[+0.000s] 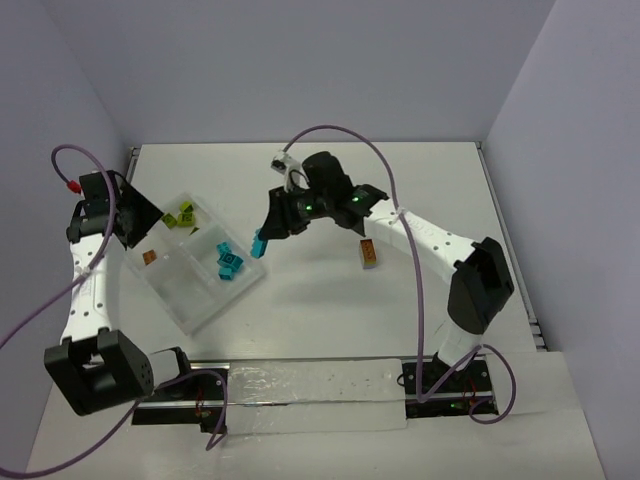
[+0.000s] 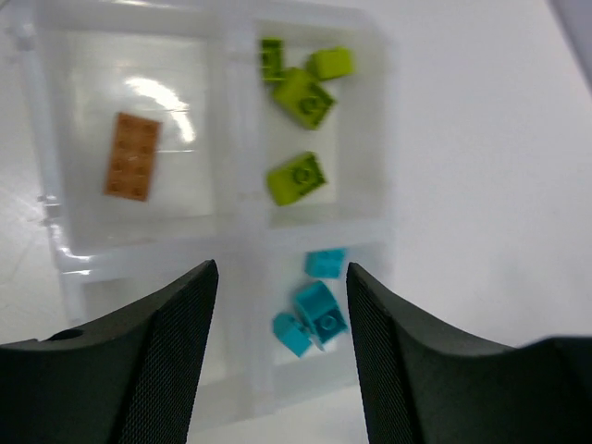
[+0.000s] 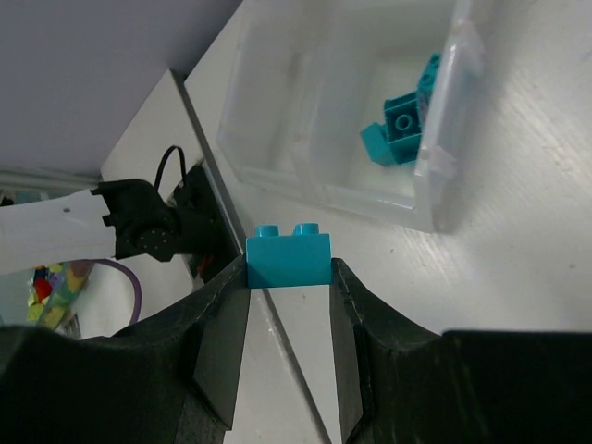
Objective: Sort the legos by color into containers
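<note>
One teal brick (image 3: 289, 259) clenched in right pincer (image 3: 289, 270), just outside the right edge of tray (image 1: 190, 298), beside the compartment holding teal bricks (image 1: 229, 262); counter (image 1: 320, 300) right of tray is open, bar an orange-topped piece (image 1: 368, 253) near the right forearm; left wrist view: own fingers (image 2: 176, 351) cut off both near compartments; lime bricks (image 2: 301, 97) and orange brick (image 2: 131, 155) sit in the far two; left pincer (image 2: 280, 273) released, spread wide, tilted down over tray; right arm reaches across leftward.
</note>
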